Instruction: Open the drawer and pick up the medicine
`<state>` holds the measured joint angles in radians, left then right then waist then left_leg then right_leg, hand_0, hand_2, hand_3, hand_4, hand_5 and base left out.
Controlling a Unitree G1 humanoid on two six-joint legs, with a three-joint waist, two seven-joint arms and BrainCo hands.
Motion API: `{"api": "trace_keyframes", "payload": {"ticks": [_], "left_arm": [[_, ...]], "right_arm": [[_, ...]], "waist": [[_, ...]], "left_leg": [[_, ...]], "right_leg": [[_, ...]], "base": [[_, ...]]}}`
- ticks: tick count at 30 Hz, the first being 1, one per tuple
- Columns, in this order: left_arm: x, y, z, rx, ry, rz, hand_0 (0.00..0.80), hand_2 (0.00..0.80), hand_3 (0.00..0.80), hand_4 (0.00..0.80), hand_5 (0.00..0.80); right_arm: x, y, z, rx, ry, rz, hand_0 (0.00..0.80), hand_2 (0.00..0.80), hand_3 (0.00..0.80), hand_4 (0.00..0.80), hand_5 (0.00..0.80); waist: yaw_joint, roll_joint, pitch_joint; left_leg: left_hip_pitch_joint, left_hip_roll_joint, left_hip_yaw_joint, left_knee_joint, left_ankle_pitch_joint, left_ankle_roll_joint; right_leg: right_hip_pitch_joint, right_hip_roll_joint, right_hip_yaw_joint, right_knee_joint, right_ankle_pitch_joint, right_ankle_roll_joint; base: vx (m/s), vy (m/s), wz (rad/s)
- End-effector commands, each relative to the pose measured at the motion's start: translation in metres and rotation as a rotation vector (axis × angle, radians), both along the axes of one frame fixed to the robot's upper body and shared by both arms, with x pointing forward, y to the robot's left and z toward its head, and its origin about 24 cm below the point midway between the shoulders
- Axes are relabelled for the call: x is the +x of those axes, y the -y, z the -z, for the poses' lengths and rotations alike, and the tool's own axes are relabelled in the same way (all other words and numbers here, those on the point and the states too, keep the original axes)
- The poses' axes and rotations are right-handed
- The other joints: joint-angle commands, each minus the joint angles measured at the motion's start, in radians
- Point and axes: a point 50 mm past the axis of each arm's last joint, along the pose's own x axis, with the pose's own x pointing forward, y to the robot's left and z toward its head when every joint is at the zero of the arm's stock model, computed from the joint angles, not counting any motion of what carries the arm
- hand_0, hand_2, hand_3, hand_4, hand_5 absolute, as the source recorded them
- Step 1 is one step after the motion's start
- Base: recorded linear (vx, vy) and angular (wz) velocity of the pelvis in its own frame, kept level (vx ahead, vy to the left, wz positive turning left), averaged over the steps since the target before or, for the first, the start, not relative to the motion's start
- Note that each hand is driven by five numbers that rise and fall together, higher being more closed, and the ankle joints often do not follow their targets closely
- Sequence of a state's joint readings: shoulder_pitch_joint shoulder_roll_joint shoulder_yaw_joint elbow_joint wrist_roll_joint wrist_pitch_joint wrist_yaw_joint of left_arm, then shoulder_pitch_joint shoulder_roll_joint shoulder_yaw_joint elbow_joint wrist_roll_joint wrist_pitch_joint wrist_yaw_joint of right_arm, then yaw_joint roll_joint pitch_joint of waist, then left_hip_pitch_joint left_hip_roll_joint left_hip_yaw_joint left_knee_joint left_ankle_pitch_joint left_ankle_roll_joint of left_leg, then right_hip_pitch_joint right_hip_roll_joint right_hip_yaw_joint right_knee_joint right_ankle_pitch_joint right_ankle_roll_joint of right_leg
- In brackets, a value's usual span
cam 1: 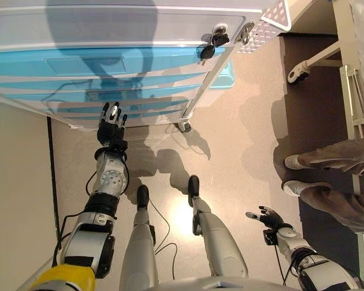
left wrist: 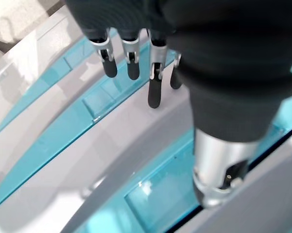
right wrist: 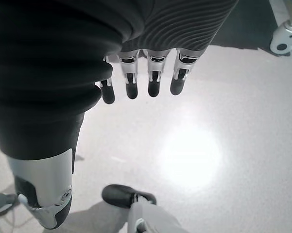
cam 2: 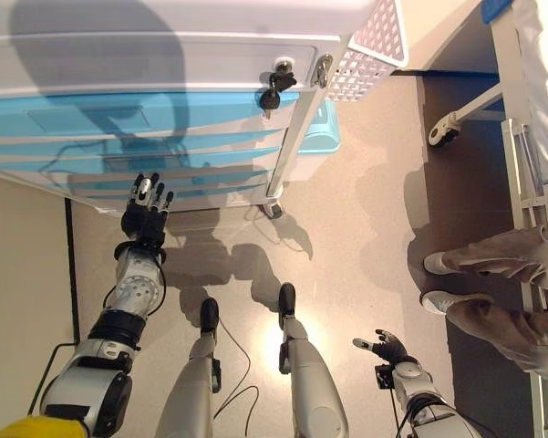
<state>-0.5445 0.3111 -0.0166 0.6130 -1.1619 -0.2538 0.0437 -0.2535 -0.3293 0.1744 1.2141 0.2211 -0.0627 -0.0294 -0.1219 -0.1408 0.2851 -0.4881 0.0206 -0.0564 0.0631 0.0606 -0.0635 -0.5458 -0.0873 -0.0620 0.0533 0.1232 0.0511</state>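
A white wheeled cabinet (cam 1: 109, 24) with several light-blue drawer fronts (cam 1: 79, 63) stands in front of me, all drawers shut. Keys (cam 1: 211, 42) hang from a lock at its upper right corner. My left hand (cam 1: 111, 126) is open, fingers straight, reaching at the lower drawer fronts; in the left wrist view its fingertips (left wrist: 154, 97) hover just off a blue drawer front (left wrist: 107, 92). My right hand (cam 1: 268, 217) is open and empty, low at the right, over the floor. No medicine is in view.
A white perforated basket (cam 1: 272, 21) hangs on the cabinet's right side. A caster (cam 1: 184, 126) shows under the cabinet. A person's legs and shoes (cam 1: 303, 173) are at the right, beside a bed frame (cam 1: 357, 91) with a wheel (cam 1: 298, 74).
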Motion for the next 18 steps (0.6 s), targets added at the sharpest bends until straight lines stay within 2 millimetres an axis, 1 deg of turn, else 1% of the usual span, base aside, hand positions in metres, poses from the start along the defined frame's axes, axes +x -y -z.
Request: {"api": "trace_keyframes", "payload": {"ticks": [1, 3, 4, 10, 13, 15, 18], "left_arm": [[0.02, -0.003, -0.066, 0.07, 0.206, -0.009, 0.0, 0.0, 0.0, 0.0, 0.0], [0.021, -0.002, -0.069, 0.075, 0.212, -0.005, 0.0, 0.0, 0.0, 0.0, 0.0], [0.022, -0.002, -0.075, 0.087, 0.228, -0.005, 0.0, 0.0, 0.0, 0.0, 0.0], [0.026, -0.001, -0.092, 0.113, 0.273, 0.003, 0.0, 0.0, 0.0, 0.0, 0.0], [0.026, -0.001, -0.095, 0.111, 0.283, 0.003, 0.0, 0.0, 0.0, 0.0, 0.0], [0.026, -0.001, -0.104, 0.119, 0.312, 0.002, 0.0, 0.0, 0.0, 0.0, 0.0], [0.026, 0.001, -0.107, 0.117, 0.322, 0.008, 0.0, 0.0, 0.0, 0.0, 0.0]], "right_arm": [[-0.006, 0.014, -0.003, -0.045, -0.004, -0.013, 0.0, 0.0, 0.0, 0.0, 0.0], [-0.007, 0.015, -0.002, -0.045, -0.006, -0.015, 0.0, 0.0, 0.0, 0.0, 0.0], [-0.007, 0.016, -0.003, -0.048, -0.007, -0.014, 0.0, 0.0, 0.0, 0.0, 0.0], [-0.009, 0.018, -0.003, -0.055, -0.017, -0.018, 0.0, 0.0, 0.0, 0.0, 0.0], [-0.009, 0.018, -0.002, -0.055, -0.02, -0.018, 0.0, 0.0, 0.0, 0.0, 0.0], [-0.01, 0.018, -0.002, -0.056, -0.021, -0.023, 0.0, 0.0, 0.0, 0.0, 0.0], [-0.01, 0.019, -0.002, -0.056, -0.021, -0.02, 0.0, 0.0, 0.0, 0.0, 0.0]], "waist": [[-0.03, 0.009, -0.057], [-0.031, 0.009, -0.059], [-0.031, 0.011, -0.06], [-0.036, 0.016, -0.073], [-0.037, 0.018, -0.075], [-0.039, 0.019, -0.077], [-0.039, 0.019, -0.079]], "left_leg": [[-0.108, -0.052, -0.023, 0.11, -0.05, 0.047], [-0.11, -0.052, -0.025, 0.112, -0.051, 0.048], [-0.11, -0.053, -0.025, 0.113, -0.052, 0.048], [-0.116, -0.053, -0.025, 0.115, -0.054, 0.048], [-0.119, -0.054, -0.025, 0.117, -0.054, 0.048], [-0.121, -0.053, -0.027, 0.118, -0.054, 0.048], [-0.123, -0.053, -0.027, 0.12, -0.054, 0.048]], "right_leg": [[-0.038, 0.007, 0.008, 0.07, -0.023, 0.045], [-0.039, 0.007, 0.008, 0.071, -0.023, 0.044], [-0.039, 0.007, 0.009, 0.071, -0.023, 0.044], [-0.043, 0.008, 0.013, 0.073, -0.023, 0.044], [-0.044, 0.009, 0.014, 0.073, -0.023, 0.044], [-0.046, 0.009, 0.015, 0.074, -0.022, 0.044], [-0.047, 0.009, 0.015, 0.074, -0.022, 0.044]], "base": [[0.0, 0.0, 0.0], [0.0, 0.0, 0.0], [0.0, 0.0, 0.0], [0.0, 0.0, 0.0], [0.0, 0.0, 0.0], [0.0, 0.0, 0.0], [0.0, 0.0, 0.0]]}}
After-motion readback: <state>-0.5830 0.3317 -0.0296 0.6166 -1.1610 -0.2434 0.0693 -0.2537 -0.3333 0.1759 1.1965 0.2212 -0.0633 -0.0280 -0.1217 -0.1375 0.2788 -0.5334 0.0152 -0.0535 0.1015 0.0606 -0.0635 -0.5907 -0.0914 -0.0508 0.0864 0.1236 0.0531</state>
